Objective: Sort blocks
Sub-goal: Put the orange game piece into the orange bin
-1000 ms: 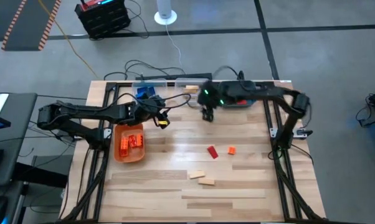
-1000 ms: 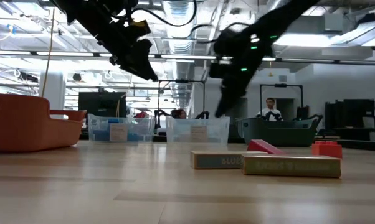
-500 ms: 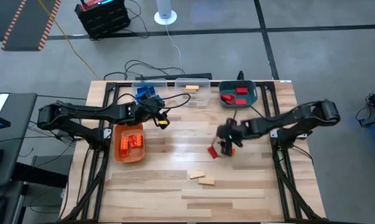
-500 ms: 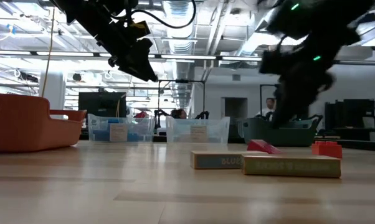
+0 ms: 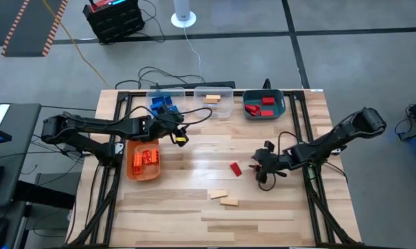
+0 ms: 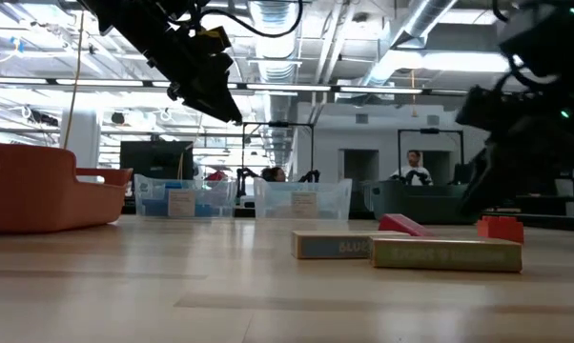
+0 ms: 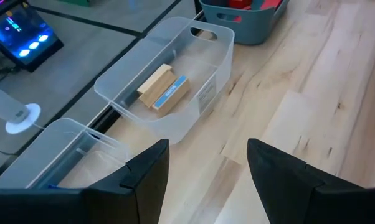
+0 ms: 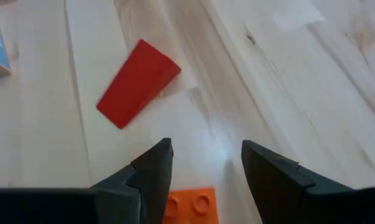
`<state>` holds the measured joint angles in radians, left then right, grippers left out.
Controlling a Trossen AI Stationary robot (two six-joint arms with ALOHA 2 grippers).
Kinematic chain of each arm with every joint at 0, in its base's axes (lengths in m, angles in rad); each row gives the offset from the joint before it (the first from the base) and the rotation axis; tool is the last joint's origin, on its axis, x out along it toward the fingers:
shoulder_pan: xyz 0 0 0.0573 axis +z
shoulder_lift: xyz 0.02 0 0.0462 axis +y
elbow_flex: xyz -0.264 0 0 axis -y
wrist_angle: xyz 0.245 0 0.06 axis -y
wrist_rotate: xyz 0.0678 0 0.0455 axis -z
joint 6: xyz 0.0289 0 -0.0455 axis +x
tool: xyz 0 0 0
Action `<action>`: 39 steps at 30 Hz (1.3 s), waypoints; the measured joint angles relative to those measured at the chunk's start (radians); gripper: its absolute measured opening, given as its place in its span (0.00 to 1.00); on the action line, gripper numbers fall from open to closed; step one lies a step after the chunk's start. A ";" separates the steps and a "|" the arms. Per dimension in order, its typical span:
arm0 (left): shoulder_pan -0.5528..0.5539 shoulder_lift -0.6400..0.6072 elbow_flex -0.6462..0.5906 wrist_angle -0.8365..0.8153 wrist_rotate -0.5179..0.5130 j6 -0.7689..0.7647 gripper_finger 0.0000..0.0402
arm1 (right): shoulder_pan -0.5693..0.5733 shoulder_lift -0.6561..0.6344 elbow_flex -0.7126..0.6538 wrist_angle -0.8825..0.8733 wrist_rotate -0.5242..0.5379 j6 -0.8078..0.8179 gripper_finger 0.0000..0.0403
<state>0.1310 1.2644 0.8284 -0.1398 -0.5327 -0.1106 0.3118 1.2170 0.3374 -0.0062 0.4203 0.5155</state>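
My right gripper [image 5: 260, 169] [image 8: 206, 155] hangs open low over the table, right of centre, its fingers pointing down at a slant. A small orange brick [image 8: 190, 208] [image 6: 500, 229] lies flat on the table between the roots of those fingers. A red block [image 5: 235, 168] [image 8: 137, 81] lies just left of it. Two tan blocks [image 5: 218, 194] [image 5: 229, 202] lie nearer the front edge. My left gripper [image 5: 179, 135] [image 7: 206, 155] hangs open and empty above the table, near the orange bin [image 5: 130, 163].
Along the far edge stand a clear bin with blue blocks [image 5: 163, 102], a clear bin with tan blocks [image 5: 225, 109] [image 7: 169, 90] and a teal bin with red pieces [image 5: 281, 105]. The orange bin holds orange bricks. Bare wood lies at the table's front.
My right gripper has swung from the far edge beside the teal bin toward the near right, sinking and rolling as it went, and now hangs low over the orange brick. Its fingers have stayed open. The blocks have not moved.
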 joint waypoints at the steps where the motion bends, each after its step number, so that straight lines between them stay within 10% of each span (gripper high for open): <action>1: 0.000 0.000 0.000 0.000 0.000 0.000 0.53 | 0.008 -0.004 -0.025 0.035 0.007 0.004 0.55; 11: 0.000 0.000 0.000 0.000 -0.001 0.001 0.53 | 0.067 0.045 -0.173 0.377 0.032 0.011 0.55; 27: 0.000 0.000 0.000 -0.006 -0.002 0.012 0.53 | 0.125 0.246 -0.174 0.478 0.140 -0.003 0.43; 39: -0.002 0.000 0.000 -0.004 0.038 0.050 0.53 | 0.078 0.114 -0.138 0.405 0.070 -0.105 0.40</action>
<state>0.1294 1.2644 0.8284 -0.1439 -0.4945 -0.0605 0.3899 1.3313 0.1995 0.3988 0.4900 0.4109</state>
